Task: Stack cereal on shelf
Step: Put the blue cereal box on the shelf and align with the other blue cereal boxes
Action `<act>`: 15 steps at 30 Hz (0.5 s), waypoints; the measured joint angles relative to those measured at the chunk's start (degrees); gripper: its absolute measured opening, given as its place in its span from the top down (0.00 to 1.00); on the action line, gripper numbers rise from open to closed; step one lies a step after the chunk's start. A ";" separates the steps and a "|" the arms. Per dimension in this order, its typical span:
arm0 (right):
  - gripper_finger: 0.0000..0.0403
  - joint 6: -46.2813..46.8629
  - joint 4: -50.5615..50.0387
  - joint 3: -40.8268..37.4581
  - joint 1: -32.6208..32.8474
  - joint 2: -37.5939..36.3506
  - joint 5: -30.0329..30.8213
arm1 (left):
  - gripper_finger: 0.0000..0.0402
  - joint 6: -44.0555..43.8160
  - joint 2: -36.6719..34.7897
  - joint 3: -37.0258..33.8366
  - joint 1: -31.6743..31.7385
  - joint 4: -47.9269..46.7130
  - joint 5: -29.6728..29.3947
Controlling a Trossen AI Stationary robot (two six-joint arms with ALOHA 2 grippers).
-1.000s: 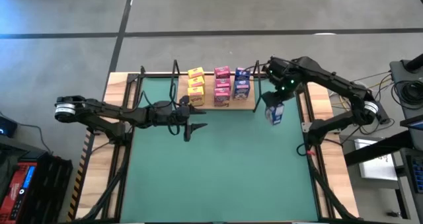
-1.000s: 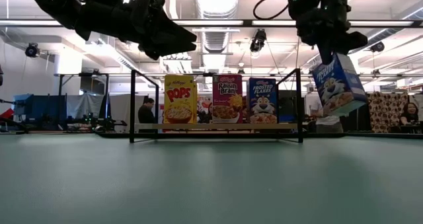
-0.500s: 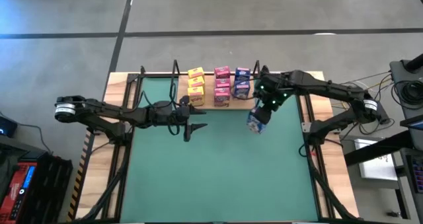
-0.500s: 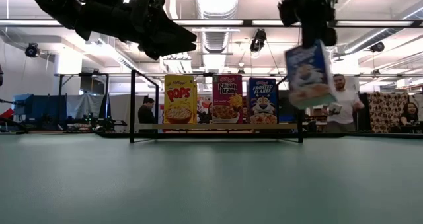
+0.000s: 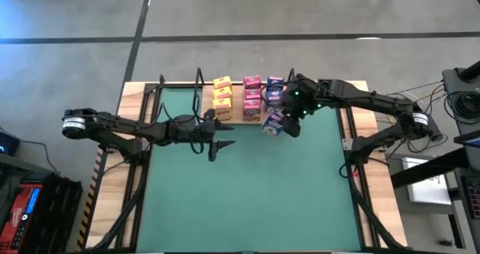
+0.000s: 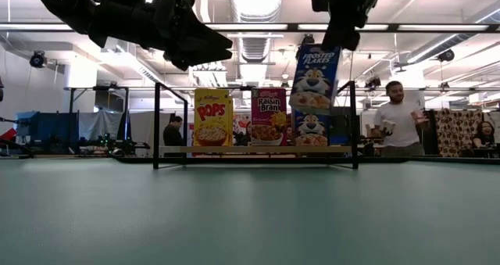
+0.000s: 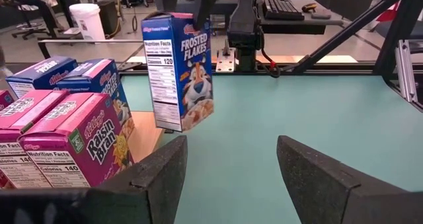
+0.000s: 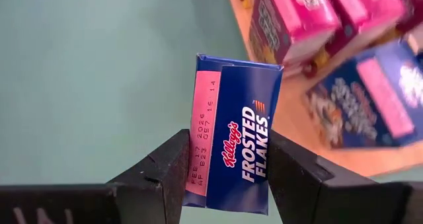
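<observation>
green table; person; white bucket

A cereal box hangs just before the shelf, near its right end.

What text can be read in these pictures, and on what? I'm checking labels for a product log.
"FROSTED FLAKES", "Kellogg's": blue box held in the right gripper, above the table.
"FEB 17 2026": pink strip on that box's top.
"Calories 120": its side panel, left wrist view.
"POPS": yellow box on the shelf.
"RAISIN BRAN": pink box on the shelf.
"Calories 140": pink box's side panel.
The rest of the nutrition print is too small to read.
</observation>
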 joint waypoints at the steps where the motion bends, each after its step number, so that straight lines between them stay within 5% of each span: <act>1: 0.59 -1.65 0.53 0.00 0.00 0.00 -0.02 | 0.46 0.00 0.00 0.00 -0.01 0.00 0.00; 15: 0.59 -10.58 4.31 -0.02 -0.24 2.83 0.99 | 0.46 0.00 0.00 0.00 -0.13 -0.02 0.00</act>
